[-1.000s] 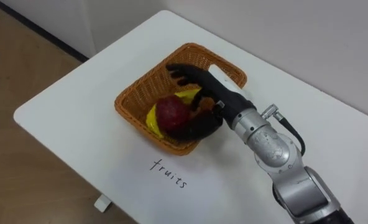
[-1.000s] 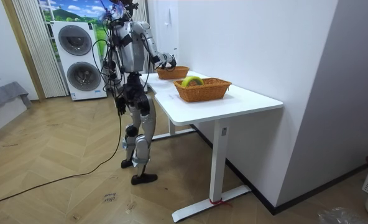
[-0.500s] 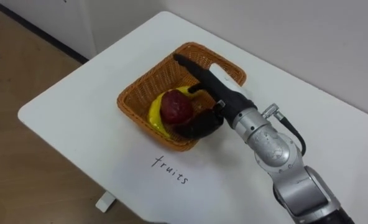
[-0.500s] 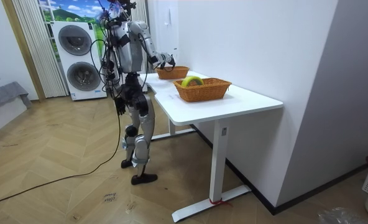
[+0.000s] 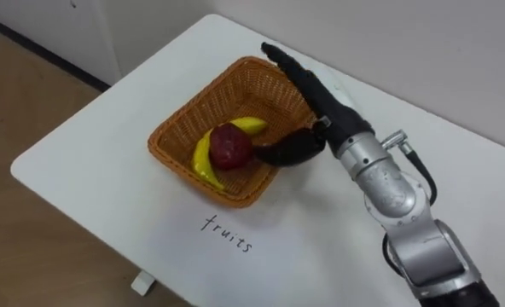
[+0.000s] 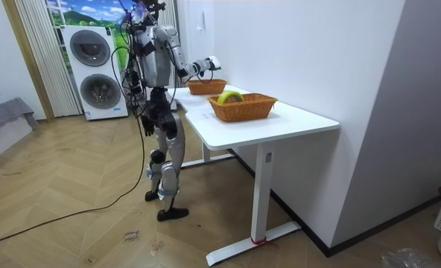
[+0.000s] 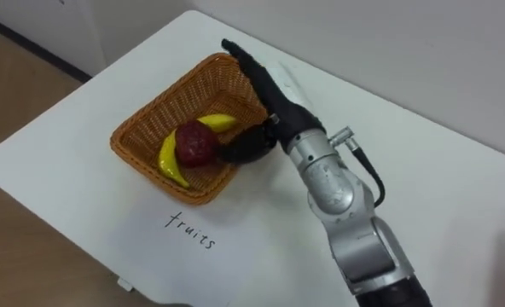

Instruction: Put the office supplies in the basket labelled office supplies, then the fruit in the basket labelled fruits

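A woven basket (image 5: 176, 128) sits on the white table (image 5: 107, 162) with a red apple (image 5: 230, 145) lying on a yellow banana (image 5: 203, 162) inside it. My right hand (image 5: 308, 94) hovers over the basket's right rim, open, fingers straight and pointing to the far edge, thumb stretched toward the apple without touching it. It holds nothing. In the room view I stand at the table's side, right hand (image 6: 205, 65) raised above the far basket (image 6: 206, 87). My left hand (image 6: 144, 126) hangs by my hip.
The word "fruits" (image 5: 229, 235) is written on the table in front of the basket. A second basket (image 6: 243, 106) with a yellow-green item (image 6: 230, 96) stands nearer the room camera. The table's left edge drops to wooden floor (image 5: 31, 77). A wall runs behind the table.
My right hand has let go of the red apple, straightened its fingers and lifted up and back out of the basket. The apple now rests on the banana.
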`<state>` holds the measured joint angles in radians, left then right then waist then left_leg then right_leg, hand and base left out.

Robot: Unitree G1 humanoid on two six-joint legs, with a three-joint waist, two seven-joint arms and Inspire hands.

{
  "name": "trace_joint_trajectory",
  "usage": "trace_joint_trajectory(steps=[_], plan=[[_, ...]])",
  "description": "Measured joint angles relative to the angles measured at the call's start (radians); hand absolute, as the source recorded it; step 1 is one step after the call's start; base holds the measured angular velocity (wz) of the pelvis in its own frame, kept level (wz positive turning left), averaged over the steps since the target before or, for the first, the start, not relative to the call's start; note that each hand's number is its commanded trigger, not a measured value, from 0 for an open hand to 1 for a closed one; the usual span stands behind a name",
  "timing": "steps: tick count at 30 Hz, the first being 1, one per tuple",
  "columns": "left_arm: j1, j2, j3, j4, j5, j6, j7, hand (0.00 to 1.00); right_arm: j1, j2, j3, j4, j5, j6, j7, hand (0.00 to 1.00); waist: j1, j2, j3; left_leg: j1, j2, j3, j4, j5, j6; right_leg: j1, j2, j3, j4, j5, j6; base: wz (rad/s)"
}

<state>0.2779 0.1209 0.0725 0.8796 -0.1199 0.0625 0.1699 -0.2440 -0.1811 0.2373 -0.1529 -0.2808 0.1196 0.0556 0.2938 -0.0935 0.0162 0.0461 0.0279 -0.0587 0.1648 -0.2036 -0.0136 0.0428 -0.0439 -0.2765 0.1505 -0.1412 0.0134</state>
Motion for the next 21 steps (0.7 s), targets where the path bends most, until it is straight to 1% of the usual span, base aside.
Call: trace_joint_trajectory(steps=[2, 3, 4, 6, 7, 8, 9, 11, 12, 13, 14, 16, 17, 18, 20, 21], plan=[[-0.003, -0.001, 0.002, 0.001, 0.002, -0.005, 0.000, 0.00, -0.012, -0.004, -0.031, -0.044, -0.001, -0.036, -0.041, 0.00, -0.044, 0.008, -0.0084, -0.002, 0.000, 0.009, 0.000, 0.000, 0.001, -0.007, 0.000, 0.008, 0.003, 0.000, 0.000, -0.16], [-0.005, -0.002, 0.003, 0.001, 0.005, -0.007, 0.000, 0.00, -0.012, -0.006, -0.041, -0.054, -0.005, -0.041, -0.050, 0.00, -0.050, 0.010, -0.0091, -0.001, 0.001, 0.018, 0.000, 0.001, 0.001, -0.008, 0.000, 0.014, 0.002, 0.000, 0.000, -0.19], [-0.014, -0.004, 0.005, 0.000, 0.005, -0.013, 0.000, 0.00, -0.012, -0.006, -0.063, -0.073, -0.009, -0.045, -0.060, 0.00, -0.061, 0.012, -0.0105, 0.001, 0.002, 0.036, 0.001, 0.001, 0.001, -0.010, 0.001, 0.027, 0.002, 0.000, 0.000, -0.22], [-0.011, -0.010, 0.007, -0.002, 0.005, -0.022, 0.000, 0.00, -0.012, -0.010, -0.092, -0.107, -0.007, -0.045, -0.081, 0.00, -0.077, 0.015, -0.0125, 0.006, 0.004, 0.058, 0.001, 0.001, 0.001, -0.016, 0.001, 0.038, 0.007, 0.001, -0.001, -0.32], [-0.016, -0.012, 0.007, -0.004, 0.005, -0.024, -0.001, 0.00, -0.012, -0.010, -0.116, -0.130, 0.001, -0.045, -0.096, 0.00, -0.092, 0.016, -0.0126, 0.012, 0.006, 0.073, 0.001, 0.001, 0.001, -0.023, 0.003, 0.054, 0.017, 0.001, -0.001, -0.36], [-0.019, -0.012, 0.006, -0.004, 0.004, -0.027, -0.004, 0.00, -0.012, -0.011, -0.138, -0.149, 0.007, -0.048, -0.108, 0.00, -0.112, 0.016, -0.0125, 0.017, 0.007, 0.082, 0.000, 0.001, 0.001, -0.022, 0.003, 0.059, 0.021, 0.001, -0.001, -0.25], [-0.021, -0.012, 0.005, -0.004, 0.004, -0.027, -0.004, 0.00, -0.013, -0.014, -0.151, -0.154, 0.016, -0.055, -0.114, 0.00, -0.122, 0.015, -0.0130, 0.019, 0.007, 0.084, -0.001, 0.001, 0.001, -0.022, 0.003, 0.062, 0.022, 0.001, -0.001, -0.17], [-0.032, -0.012, 0.004, -0.004, 0.002, -0.030, -0.006, 0.00, -0.013, -0.035, -0.194, -0.176, 0.044, -0.064, -0.155, 0.00, -0.136, 0.015, -0.0134, 0.024, 0.009, 0.102, -0.001, 0.001, 0.001, -0.025, 0.006, 0.082, 0.025, 0.003, -0.003, -0.25], [-0.033, -0.012, 0.004, -0.004, 0.001, -0.032, -0.006, 0.00, -0.013, -0.041, -0.198, -0.180, 0.049, -0.066, -0.167, 0.00, -0.140, 0.015, -0.0131, 0.028, 0.011, 0.108, -0.001, 0.001, 0.001, -0.024, 0.007, 0.086, 0.026, 0.004, -0.004, -0.26], [-0.034, -0.011, 0.004, -0.004, 0.000, -0.039, -0.005, 0.00, -0.013, -0.050, -0.205, -0.184, 0.053, -0.072, -0.182, 0.00, -0.154, 0.015, -0.0131, 0.036, 0.013, 0.114, -0.003, 0.001, 0.001, -0.023, 0.009, 0.090, 0.027, 0.005, -0.006, -0.13], [-0.034, -0.011, 0.004, -0.004, -0.001, -0.041, -0.005, 0.00, -0.013, -0.053, -0.208, -0.184, 0.054, -0.076, -0.187, 0.00, -0.160, 0.016, -0.0127, 0.037, 0.014, 0.114, -0.004, 0.001, 0.001, -0.023, 0.010, 0.092, 0.029, 0.005, -0.006, -0.08], [-0.037, -0.015, 0.003, -0.004, -0.011, -0.042, -0.010, 0.00, -0.013, -0.059, -0.239, -0.191, 0.098, -0.078, -0.200, 0.00, -0.202, 0.020, -0.0113, 0.038, 0.016, 0.116, -0.007, 0.000, 0.001, -0.026, 0.013, 0.095, 0.036, 0.005, -0.007, 0.00], [-0.038, -0.015, 0.007, -0.004, -0.020, -0.042, -0.017, 0.00, -0.008, -0.059, -0.268, -0.202, 0.121, -0.078, -0.209, 0.00, -0.211, 0.023, -0.0115, 0.038, 0.018, 0.117, -0.016, -0.001, 0.000, -0.029, 0.015, 0.098, 0.036, 0.006, -0.008, -0.04], [-0.038, -0.015, 0.012, -0.004, -0.024, -0.042, -0.023, 0.00, -0.005, -0.060, -0.285, -0.207, 0.125, -0.078, -0.217, 0.00, -0.213, 0.024, -0.0115, 0.039, 0.018, 0.120, -0.017, -0.001, 0.000, -0.031, 0.016, 0.102, 0.037, 0.007, -0.009, -0.15], [-0.027, -0.016, 0.023, 0.000, -0.031, -0.042, -0.025, 0.00, -0.002, -0.062, -0.338, -0.216, 0.125, -0.082, -0.253, 0.00, -0.233, 0.029, -0.0138, 0.047, 0.023, 0.141, -0.018, -0.002, -0.001, -0.033, 0.022, 0.118, 0.041, 0.010, -0.012, -0.22], [-0.023, -0.016, 0.023, 0.002, -0.037, -0.042, -0.025, 0.00, 0.002, -0.062, -0.348, -0.216, 0.125, -0.085, -0.260, 0.00, -0.239, 0.030, -0.0137, 0.052, 0.024, 0.142, -0.019, -0.002, -0.002, -0.031, 0.023, 0.119, 0.041, 0.011, -0.012, -0.17]])
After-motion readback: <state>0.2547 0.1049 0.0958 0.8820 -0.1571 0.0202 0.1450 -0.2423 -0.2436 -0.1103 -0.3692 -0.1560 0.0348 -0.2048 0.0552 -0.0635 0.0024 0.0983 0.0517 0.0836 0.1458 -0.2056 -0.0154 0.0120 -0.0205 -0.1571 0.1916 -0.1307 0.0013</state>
